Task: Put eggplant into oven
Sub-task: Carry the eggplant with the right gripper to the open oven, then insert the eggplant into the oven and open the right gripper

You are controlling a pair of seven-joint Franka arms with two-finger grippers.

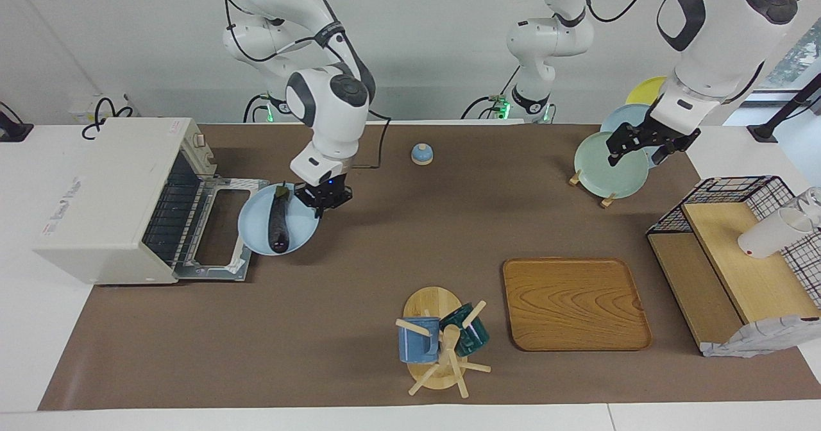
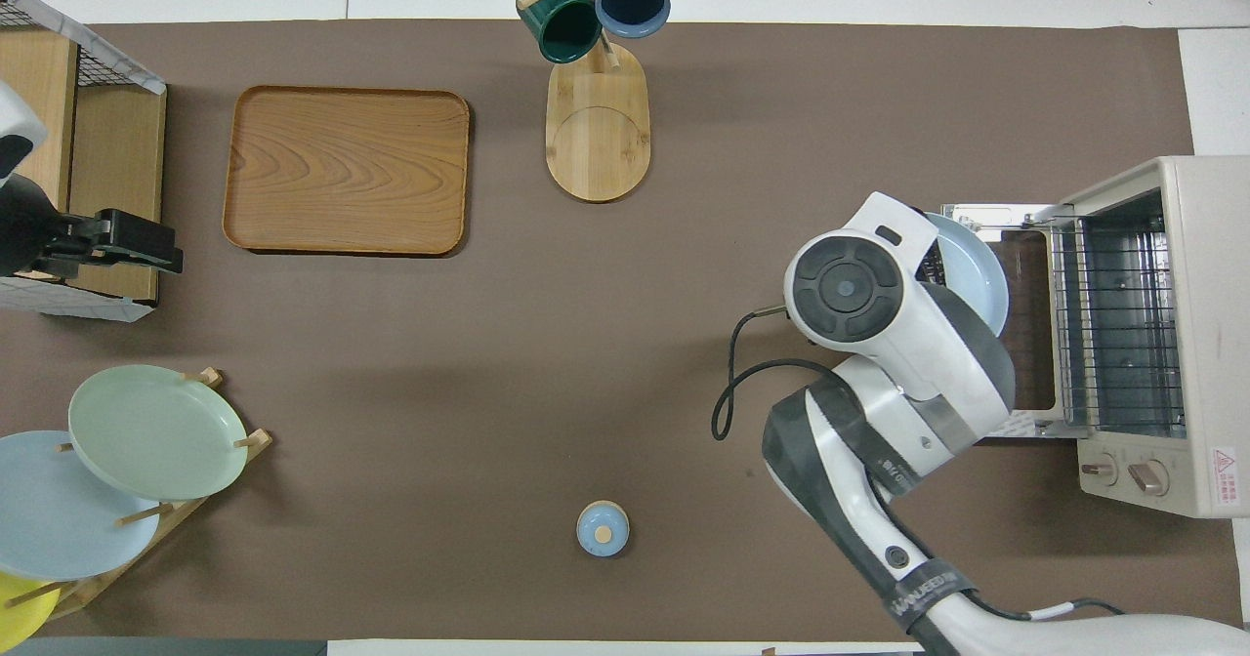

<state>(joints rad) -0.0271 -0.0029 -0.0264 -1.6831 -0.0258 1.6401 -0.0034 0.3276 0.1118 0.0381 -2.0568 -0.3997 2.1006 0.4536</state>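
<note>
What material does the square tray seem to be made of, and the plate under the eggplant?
The tray looks like wood with a smooth finish: brown grain lines curve across it. The light blue plate under the eggplant seems glazed ceramic, being evenly coloured and smooth, though plastic is possible.

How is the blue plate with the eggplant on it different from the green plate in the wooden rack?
The light blue round plate is held above the table by the right gripper in front of the open white toaster oven; the pale green round plate stands tilted in its wooden rack. The blue plate carries the dark purple eggplant; nothing rests on the green one. Both are round and plain.
</note>
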